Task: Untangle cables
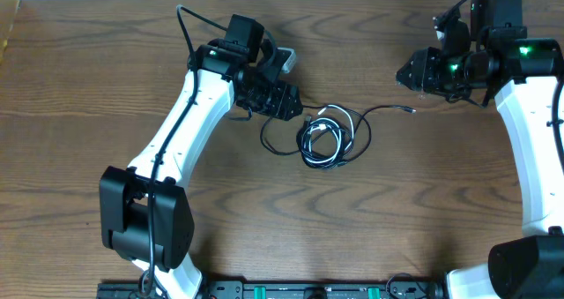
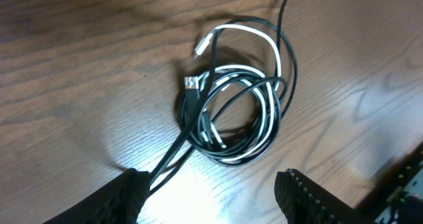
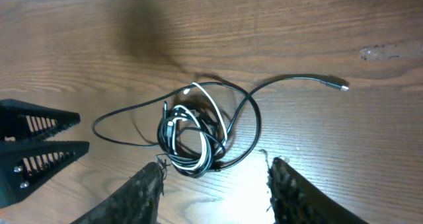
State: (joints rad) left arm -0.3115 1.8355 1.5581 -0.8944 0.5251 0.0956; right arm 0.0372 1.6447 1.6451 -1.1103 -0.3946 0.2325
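Observation:
The cables lie in one coiled tangle (image 1: 327, 142) at mid-table. The black cable (image 3: 291, 78) winds round the coil, and its tail runs right to a small plug (image 3: 340, 86). A black loop (image 1: 271, 146) trails left from the coil. The white cable (image 2: 241, 28) is wound inside the black coil, with a silver plug (image 2: 192, 84) at the coil's left. My left gripper (image 2: 211, 199) hovers open just left of the tangle, two black strands running down beside its left finger (image 2: 125, 197). My right gripper (image 3: 215, 187) is open above bare wood, up and to the right of the coil, with nothing in it.
The wooden table (image 1: 423, 220) stretches round the tangle. The left arm (image 1: 181, 131) crosses the table's left half and the right arm (image 1: 529, 131) stands along the right edge. The left gripper's black fingers (image 3: 33, 145) show at the left of the right wrist view.

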